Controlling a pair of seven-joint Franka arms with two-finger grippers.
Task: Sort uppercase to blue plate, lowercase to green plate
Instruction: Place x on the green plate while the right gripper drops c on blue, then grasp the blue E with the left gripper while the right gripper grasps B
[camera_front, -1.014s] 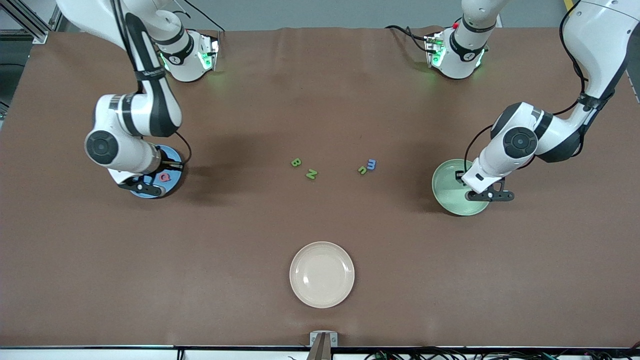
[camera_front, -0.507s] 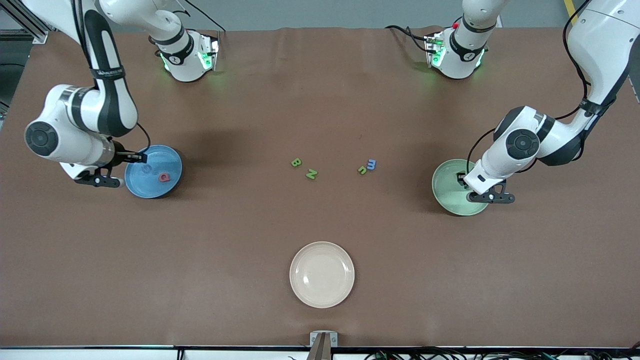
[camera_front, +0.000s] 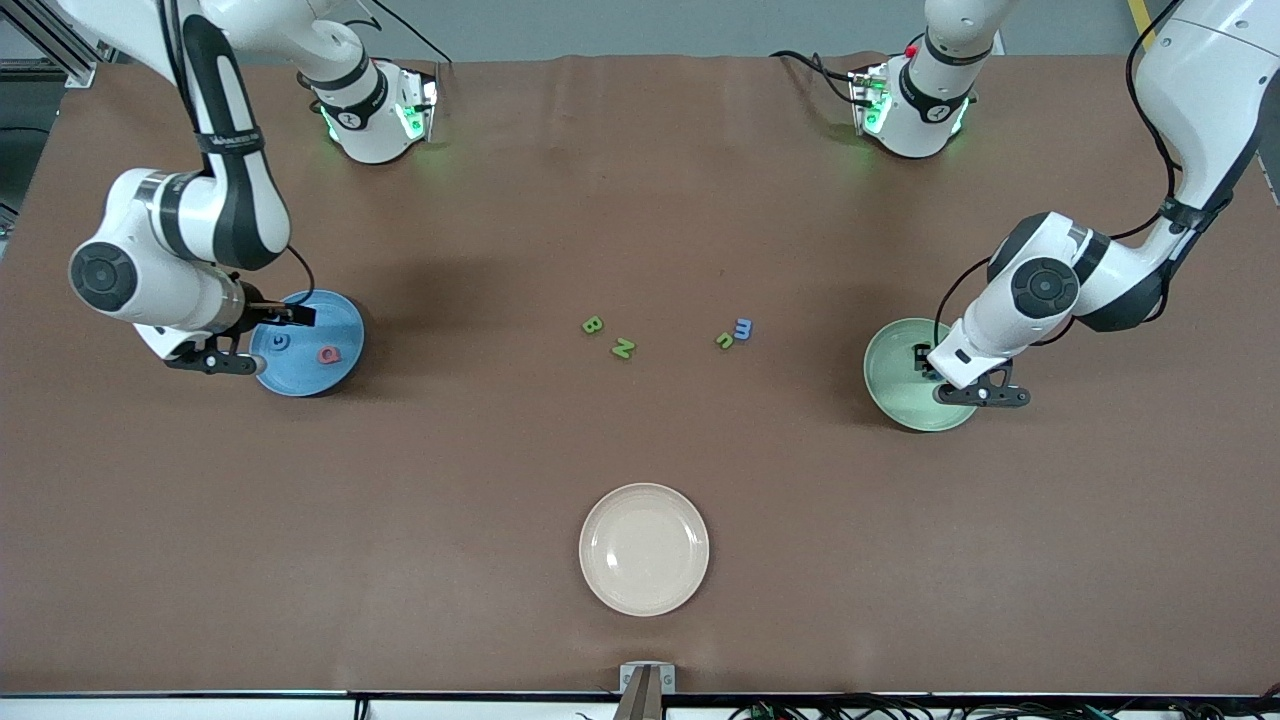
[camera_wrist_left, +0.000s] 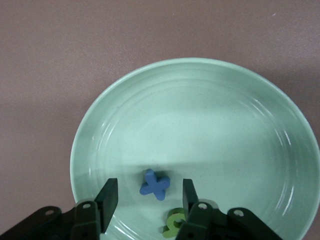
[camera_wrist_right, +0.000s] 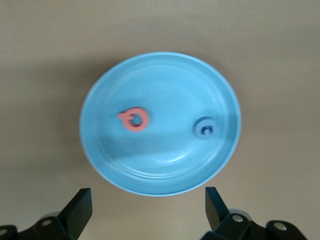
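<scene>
Right end effector (camera_wrist_right: 147, 212) open above blue plate (camera_wrist_right: 165, 170): pinkish-red Q (camera_wrist_right: 134, 119), blue G (camera_wrist_right: 205, 127).

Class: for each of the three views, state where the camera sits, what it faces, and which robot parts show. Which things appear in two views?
Front view: high across the table, facing both arms and bases.
Left wrist view: looks down on the green plate; open left end effector shows.
Right wrist view: looks down on the blue plate; open right end effector shows.
Shared: both plates also appear in the front view.
</scene>
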